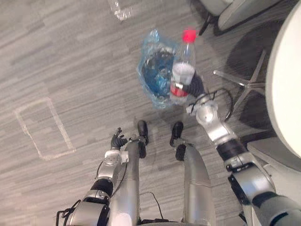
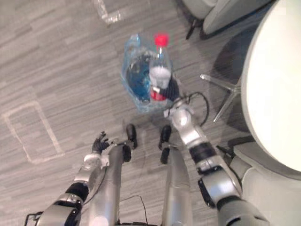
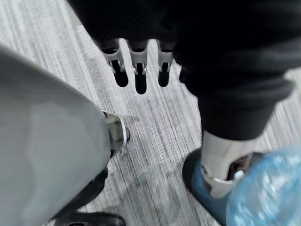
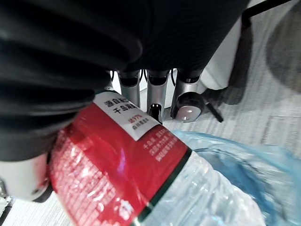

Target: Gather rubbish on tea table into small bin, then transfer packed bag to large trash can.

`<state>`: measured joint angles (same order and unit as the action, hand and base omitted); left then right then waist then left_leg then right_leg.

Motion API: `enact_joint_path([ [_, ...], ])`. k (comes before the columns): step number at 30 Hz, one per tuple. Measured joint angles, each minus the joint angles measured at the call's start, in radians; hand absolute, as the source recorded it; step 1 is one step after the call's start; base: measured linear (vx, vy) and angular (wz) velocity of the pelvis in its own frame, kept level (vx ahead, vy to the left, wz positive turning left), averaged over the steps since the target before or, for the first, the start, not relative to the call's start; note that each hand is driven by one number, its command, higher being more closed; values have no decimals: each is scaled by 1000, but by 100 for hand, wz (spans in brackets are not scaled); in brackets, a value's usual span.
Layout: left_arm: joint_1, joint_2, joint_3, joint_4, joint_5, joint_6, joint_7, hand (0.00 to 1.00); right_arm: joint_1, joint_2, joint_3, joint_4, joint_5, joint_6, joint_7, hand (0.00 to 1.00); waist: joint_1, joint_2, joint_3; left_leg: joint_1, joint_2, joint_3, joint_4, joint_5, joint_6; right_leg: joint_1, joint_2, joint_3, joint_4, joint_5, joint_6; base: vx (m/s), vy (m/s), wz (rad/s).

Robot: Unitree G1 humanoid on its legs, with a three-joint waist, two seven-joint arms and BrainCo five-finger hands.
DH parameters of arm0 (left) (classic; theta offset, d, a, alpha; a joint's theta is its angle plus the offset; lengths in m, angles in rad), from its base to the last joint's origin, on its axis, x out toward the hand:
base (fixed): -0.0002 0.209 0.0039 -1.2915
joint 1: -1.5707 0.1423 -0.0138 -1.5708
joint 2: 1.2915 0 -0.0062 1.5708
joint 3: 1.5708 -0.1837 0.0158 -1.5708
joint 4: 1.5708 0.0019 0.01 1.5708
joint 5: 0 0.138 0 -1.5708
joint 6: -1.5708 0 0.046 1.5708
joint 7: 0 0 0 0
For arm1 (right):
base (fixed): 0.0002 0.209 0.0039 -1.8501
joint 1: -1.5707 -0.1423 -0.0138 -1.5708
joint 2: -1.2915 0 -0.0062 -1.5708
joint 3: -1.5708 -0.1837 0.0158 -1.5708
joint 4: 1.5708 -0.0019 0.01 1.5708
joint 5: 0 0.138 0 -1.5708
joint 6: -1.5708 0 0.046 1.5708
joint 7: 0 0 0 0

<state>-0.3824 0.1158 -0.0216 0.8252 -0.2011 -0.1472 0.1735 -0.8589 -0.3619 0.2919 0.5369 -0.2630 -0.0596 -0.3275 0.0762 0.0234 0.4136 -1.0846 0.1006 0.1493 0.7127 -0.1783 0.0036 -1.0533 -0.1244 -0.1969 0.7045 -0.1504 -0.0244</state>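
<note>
Grey plank floor (image 1: 70, 56) runs under everything. A round white table (image 1: 287, 84) stands off to the right of the right hand's fingers, well apart from them, and its star-shaped metal base shows between them and the tabletop. A taped rectangle (image 1: 44, 127) is marked on the floor, out past the left hand's fingers on their outer side.

A blue see-through plastic bag (image 1: 153, 70) sits on the floor just beyond the right fingers, crumpled, its mouth open upward and something dark inside that cannot be made out. In the right wrist view its blue film shows (image 4: 244, 165) close past the fingertips.

The clear plastic bottle (image 1: 183, 66) is in the right hand (image 1: 195, 87). Its fingers (image 4: 157, 92) are curled round the red label near the bottom end, with the bottle pressed between them and the dark cover. The red cap (image 1: 189, 35) points away from the hand, and in the head views the bottle's body overlaps the bag's right edge.

The left hand (image 1: 117, 140) hangs low beside the leg. Its fingers (image 3: 136, 70) are fully open and hold nothing; the bag is well off to their right, and a corner of it (image 3: 268, 188) shows in the left wrist view
</note>
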Motion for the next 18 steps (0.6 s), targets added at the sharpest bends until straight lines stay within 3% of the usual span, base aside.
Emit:
enact_joint_path([
  [5, -1, -12, -4, -42, -21, -9, 0, 0, -101, -11, 5, 57, 11, 1, -28, 100, 19, 0, 0, -67, -6, -18, 9, 8, -11, -66, -11, -16, 31, -13, -10, -2, 2, 13],
  [6, -3, -12, -7, -42, -28, -12, 0, 0, -110, -9, 6, 77, 22, 2, -31, 0, 22, -1, 0, -71, -6, -23, 10, 9, -12, -68, -12, -21, 34, -15, -14, 7, -6, 12],
  [18, -3, -13, -37, -59, -38, -18, 1, 0, -110, 21, -9, 110, 17, 10, -65, 0, 28, -1, -1, -82, -9, -49, 3, 19, -27, -68, -16, -50, 43, -30, -25, 3, 0, 7],
])
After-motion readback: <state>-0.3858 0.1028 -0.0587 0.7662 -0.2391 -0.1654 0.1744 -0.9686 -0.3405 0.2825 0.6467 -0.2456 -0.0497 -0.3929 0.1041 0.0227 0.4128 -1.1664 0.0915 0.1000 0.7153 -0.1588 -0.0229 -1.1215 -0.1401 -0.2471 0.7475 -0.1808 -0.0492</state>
